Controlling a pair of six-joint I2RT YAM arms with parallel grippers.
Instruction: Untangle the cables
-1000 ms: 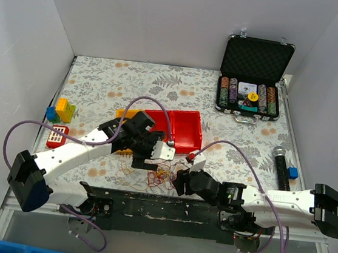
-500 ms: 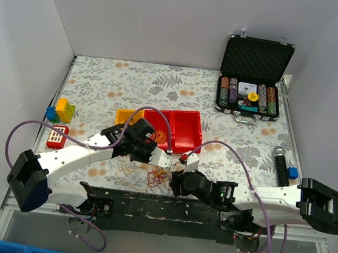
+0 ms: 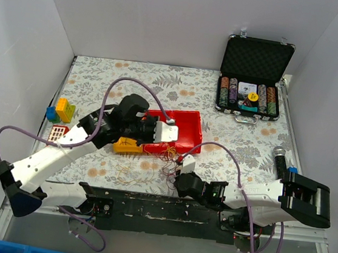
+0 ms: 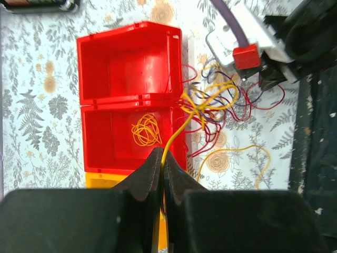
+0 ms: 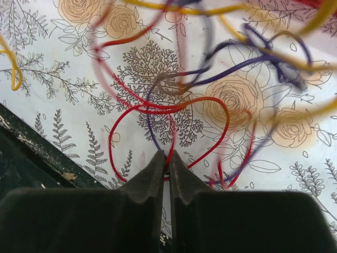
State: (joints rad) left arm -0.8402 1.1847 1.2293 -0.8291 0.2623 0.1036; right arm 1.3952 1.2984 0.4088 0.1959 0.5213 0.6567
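No writing can be read anywhere (any markings are too blurred).

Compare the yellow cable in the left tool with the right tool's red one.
The thin yellow cable runs almost straight into the tangle; the thin red cable bends into a wide loop. Colours differ too. Both are pinched: left tool shut on yellow, right tool on red.

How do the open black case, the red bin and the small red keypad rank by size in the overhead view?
Largest: open black case.
Next: red bin, though it is partly hidden.
Smallest: small red keypad, clearly.
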